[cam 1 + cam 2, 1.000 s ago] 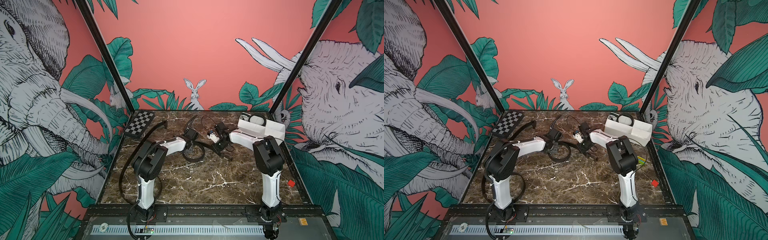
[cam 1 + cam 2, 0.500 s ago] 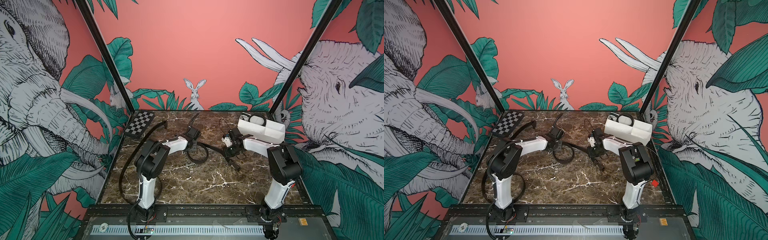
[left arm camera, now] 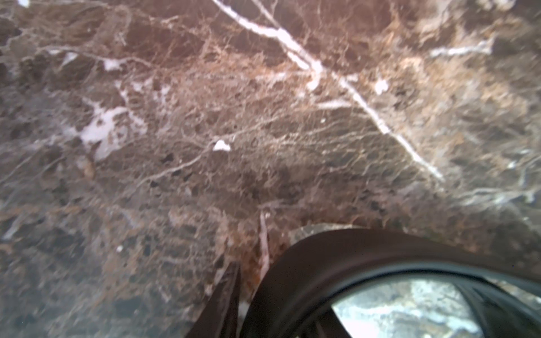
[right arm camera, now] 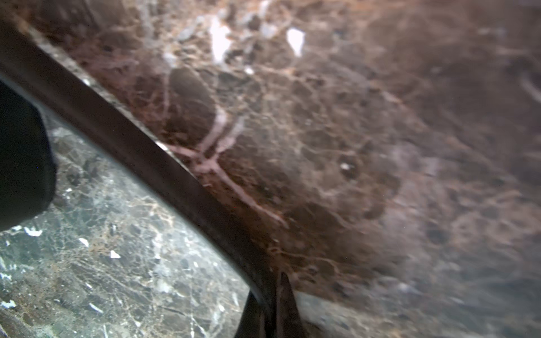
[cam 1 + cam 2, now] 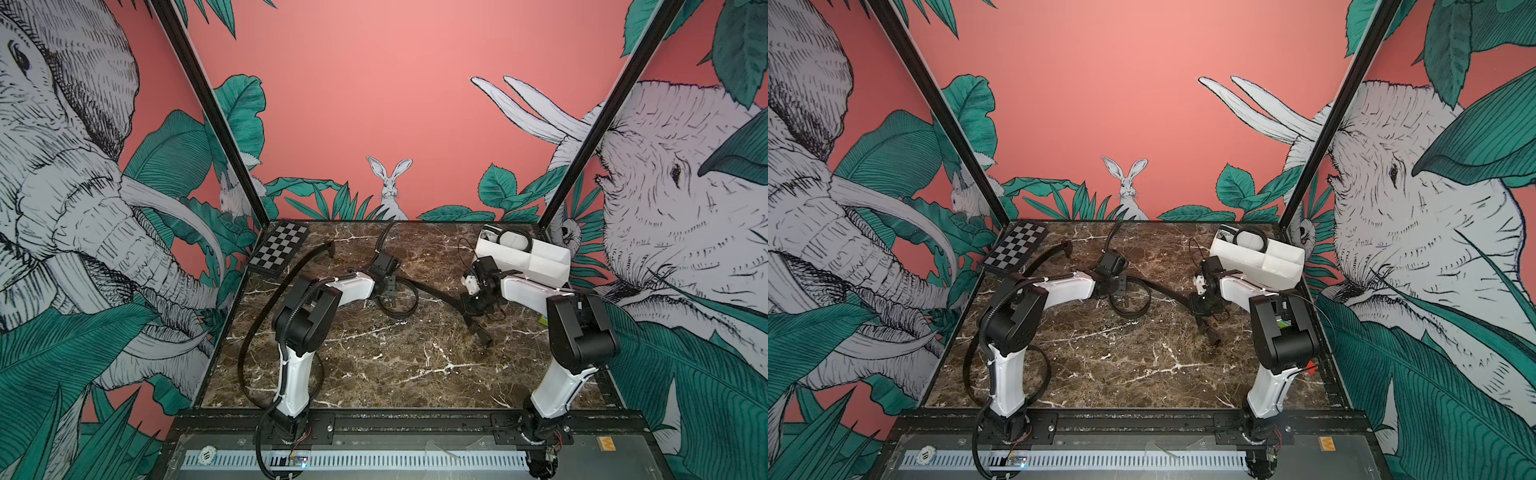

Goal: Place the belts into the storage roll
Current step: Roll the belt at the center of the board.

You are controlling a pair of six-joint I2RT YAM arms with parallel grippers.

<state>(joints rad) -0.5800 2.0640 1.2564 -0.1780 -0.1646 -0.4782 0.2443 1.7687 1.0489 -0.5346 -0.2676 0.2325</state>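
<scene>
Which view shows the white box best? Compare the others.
A top view: the white box shows nearly whole, dividers included, at the far right corner. Both top views show it nearly alike. The wrist views show only belt and table.

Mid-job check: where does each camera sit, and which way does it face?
Top views: high behind the arm bases, looking down across the table to the storage roll; both arms, left gripper, right gripper show.
Left wrist: on left arm, facing the table; one fingertip beside the belt.
Right wrist: on right arm, facing the table; fingertips shut on the belt.
Shared: all show that belt.
</scene>
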